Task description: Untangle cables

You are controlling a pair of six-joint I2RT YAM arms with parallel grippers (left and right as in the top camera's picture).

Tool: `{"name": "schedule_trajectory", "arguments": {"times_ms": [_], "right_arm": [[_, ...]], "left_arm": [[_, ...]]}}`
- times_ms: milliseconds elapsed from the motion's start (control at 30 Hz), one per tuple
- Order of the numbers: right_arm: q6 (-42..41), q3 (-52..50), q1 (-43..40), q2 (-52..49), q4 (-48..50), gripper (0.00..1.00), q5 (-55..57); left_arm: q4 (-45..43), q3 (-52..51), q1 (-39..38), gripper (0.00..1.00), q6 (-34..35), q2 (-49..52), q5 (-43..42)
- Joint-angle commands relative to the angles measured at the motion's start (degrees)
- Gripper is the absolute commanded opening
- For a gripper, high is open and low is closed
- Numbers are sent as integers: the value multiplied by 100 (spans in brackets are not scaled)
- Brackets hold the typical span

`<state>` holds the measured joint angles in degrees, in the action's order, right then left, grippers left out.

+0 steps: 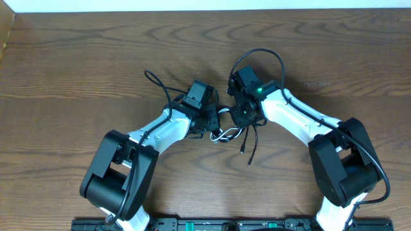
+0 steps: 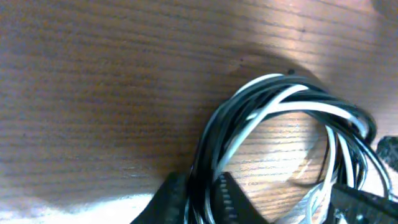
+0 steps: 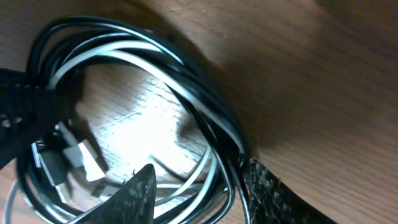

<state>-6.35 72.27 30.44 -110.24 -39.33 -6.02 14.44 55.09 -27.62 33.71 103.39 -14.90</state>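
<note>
The cables (image 1: 226, 133) lie looped together in one bundle of white and black near the middle of the worktop (image 1: 77, 64), with a black tail trailing toward 5 o'clock. The left gripper (image 2: 200, 186), at the bundle's 9 o'clock side, is closed narrow on some black strands. The right gripper (image 3: 199, 174), at 1 o'clock, has its jaws well apart with the loop running through the gap. I judge the job barely begun: no cord lies free yet.

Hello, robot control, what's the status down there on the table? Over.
Left gripper shut on cables. Right gripper open, straddling the same bundle. Cables looped together, not yet untangled. Both grippers crowd close.
</note>
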Motion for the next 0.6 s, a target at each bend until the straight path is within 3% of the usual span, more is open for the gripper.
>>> {"name": "schedule_trajectory", "arguments": {"times_ms": [0, 233, 567], "right_arm": [[-46, 9, -118, 7, 9, 44, -138], [-52, -17, -402, 7, -76, 46, 11], [-245, -83, -522, -13, -59, 47, 9]], "left_arm": [[20, 52, -13, 13, 22, 136, 55], [-326, 76, 7, 11, -503, 55, -575], [-837, 125, 98, 8, -492, -651, -1045]]}}
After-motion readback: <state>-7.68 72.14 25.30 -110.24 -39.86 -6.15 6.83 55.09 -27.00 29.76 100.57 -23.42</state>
